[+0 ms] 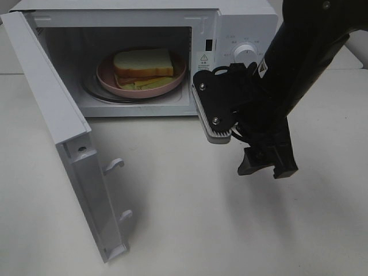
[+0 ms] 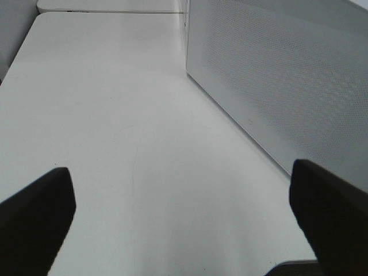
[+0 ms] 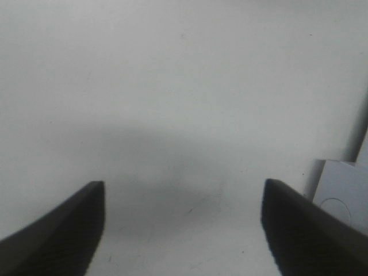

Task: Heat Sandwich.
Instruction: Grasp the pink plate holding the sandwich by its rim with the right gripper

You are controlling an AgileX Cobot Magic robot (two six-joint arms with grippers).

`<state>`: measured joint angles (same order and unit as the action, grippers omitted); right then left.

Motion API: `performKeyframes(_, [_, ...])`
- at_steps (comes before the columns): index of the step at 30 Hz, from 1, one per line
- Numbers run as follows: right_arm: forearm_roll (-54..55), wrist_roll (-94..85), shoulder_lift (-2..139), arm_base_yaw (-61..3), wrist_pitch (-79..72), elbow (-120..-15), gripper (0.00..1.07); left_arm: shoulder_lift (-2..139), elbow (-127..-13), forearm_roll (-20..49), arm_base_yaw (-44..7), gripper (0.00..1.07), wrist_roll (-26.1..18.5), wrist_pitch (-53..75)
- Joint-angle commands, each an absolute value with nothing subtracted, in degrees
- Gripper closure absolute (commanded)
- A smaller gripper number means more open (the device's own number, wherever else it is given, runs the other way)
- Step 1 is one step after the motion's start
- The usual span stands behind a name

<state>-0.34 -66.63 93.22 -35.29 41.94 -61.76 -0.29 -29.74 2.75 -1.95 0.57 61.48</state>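
Observation:
The sandwich (image 1: 143,65), white bread with a tan crust and pale filling, lies on a round pink plate (image 1: 105,77) inside the microwave (image 1: 241,23), whose door (image 1: 69,144) hangs wide open to the left. My right gripper (image 1: 267,167) points down at the table in front of the microwave's control panel, well outside the cavity. In the right wrist view the right gripper (image 3: 184,230) is open, with only bare table between its fingers (image 3: 57,230). The left gripper (image 2: 184,230) is open and empty too, beside a white dotted panel (image 2: 276,80); it is out of the exterior high view.
The black right arm (image 1: 299,52) covers part of the control panel and its dial (image 1: 246,53). The open door juts far out over the left of the white table (image 1: 190,218). A white corner piece (image 3: 342,190) shows at the edge of the right wrist view.

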Motion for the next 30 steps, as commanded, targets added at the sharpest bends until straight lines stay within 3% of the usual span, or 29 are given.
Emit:
performKeyframes(1, [-1.38, -63.03, 92.99, -35.47, 41.20, -62.28, 0.06, -1.20, -29.62, 3.04, -1.95, 0.10, 1.09, 61.31])
performKeyframes(13, [-5.10, -64.40, 93.28, -35.47, 40.05, -62.68, 0.07, -1.20, -29.62, 3.04, -1.95, 0.10, 1.09, 61.31])
performKeyframes(30, [-8.31, -64.40, 101.47, -37.01, 35.01, -74.43, 0.11, -1.20, -29.62, 3.04, -1.95, 0.10, 1.09, 61.31])
